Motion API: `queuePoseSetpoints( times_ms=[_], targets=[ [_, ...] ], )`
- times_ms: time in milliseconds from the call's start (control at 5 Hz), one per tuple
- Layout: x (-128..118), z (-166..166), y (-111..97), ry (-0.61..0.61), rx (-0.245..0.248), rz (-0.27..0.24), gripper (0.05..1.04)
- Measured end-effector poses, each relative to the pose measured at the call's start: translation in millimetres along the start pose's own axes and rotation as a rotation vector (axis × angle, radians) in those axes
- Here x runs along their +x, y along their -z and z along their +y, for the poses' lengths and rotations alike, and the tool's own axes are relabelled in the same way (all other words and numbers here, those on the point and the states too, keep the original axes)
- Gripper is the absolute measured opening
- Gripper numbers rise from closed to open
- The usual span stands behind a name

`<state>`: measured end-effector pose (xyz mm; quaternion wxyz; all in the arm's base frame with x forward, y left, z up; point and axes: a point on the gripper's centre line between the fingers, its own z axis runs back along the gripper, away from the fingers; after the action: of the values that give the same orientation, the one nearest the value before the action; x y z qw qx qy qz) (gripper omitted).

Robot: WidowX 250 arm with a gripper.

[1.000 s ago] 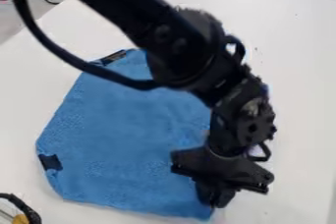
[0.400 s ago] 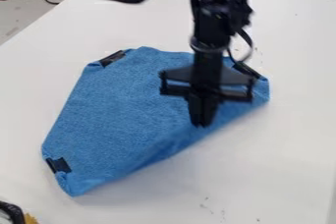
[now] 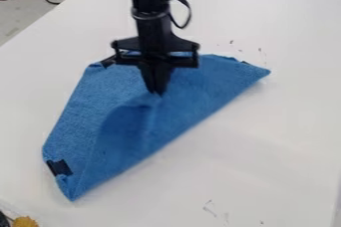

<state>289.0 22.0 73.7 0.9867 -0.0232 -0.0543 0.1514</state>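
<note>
Blue cloth [image 3: 120, 126] lies partly folded over itself on the white table [image 3: 266, 146], its lifted flap pinched in the closed tips of the black gripper [image 3: 157, 91].

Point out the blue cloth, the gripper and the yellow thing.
Blue cloth [image 3: 133, 136]: camera view, on the folded-over part.
Gripper [image 3: 156, 91]: camera view, at its fingertips.
Yellow thing [image 3: 25, 222]: camera view, its visible part.

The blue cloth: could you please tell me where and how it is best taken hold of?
Probably by the raised tip of its folded-over flap, from above, where the tool pinches it. There the blue cloth rises into creases that fingers can close around; its outer part lies nearly flat on the table.
</note>
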Motion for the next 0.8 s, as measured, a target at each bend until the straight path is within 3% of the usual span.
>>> queuePoseSetpoints(
  times_ms=[200,400,600,800],
  targets=[
    [20.3,38.3,15.9,0.017,-0.027,-0.012,0.054],
    [32.1,55.7,32.4,0.042,-0.055,-0.012,0.078],
    [38.8,64.4,45.5,0.069,-0.080,0.000,0.231],
    [44.9,63.9,45.3,0.089,-0.089,0.003,0.492]
  ],
)
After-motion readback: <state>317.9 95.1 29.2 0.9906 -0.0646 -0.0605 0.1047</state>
